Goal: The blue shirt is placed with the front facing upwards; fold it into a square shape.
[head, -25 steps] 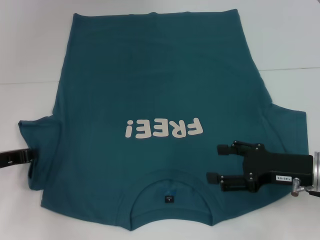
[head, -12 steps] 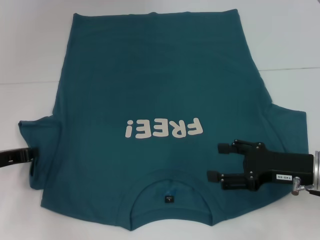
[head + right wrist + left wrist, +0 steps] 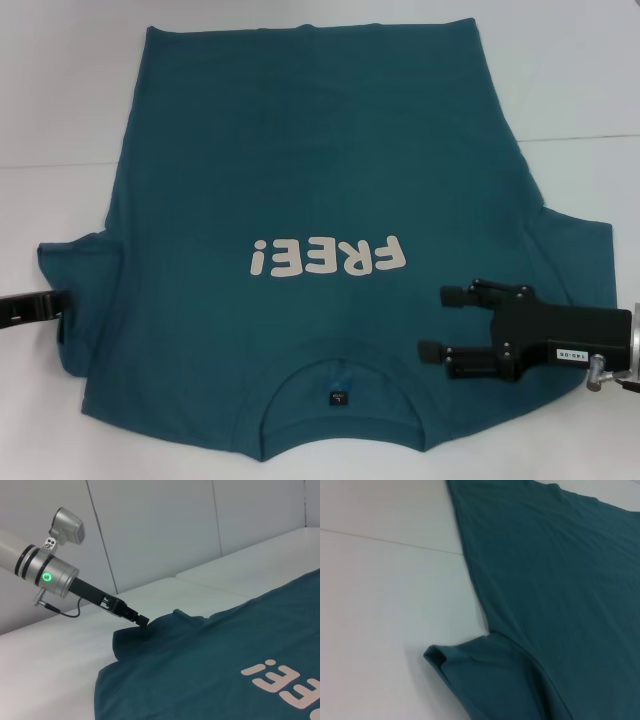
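Shirt first: the large dark teal-blue short-sleeved cotton T-shirt (image 3: 310,250) lies flat, front up, on the white table (image 3: 60,100), its cream "FREE!" lettering (image 3: 327,258) facing you upside down, the round collar with its small dark label (image 3: 338,398) at the near edge and the hem at the far edge. You have the right gripper (image 3: 440,322) low over the shoulder just beside the collar, its two black fingers spread apart with nothing between them. Your left gripper (image 3: 58,305) meets the shirt at the tip of the sleeve (image 3: 442,656) on its own side; from the right wrist view its tip touches the bunched sleeve edge, but you cannot tell whether it is pinching cloth. No fold has been made yet, so this looks like the step of taking hold for the first fold. Your next move calls for a sure grip on each side, then bringing sleeve and side panel inward toward the lettering, keeping the fabric taut so no wrinkle is trapped.
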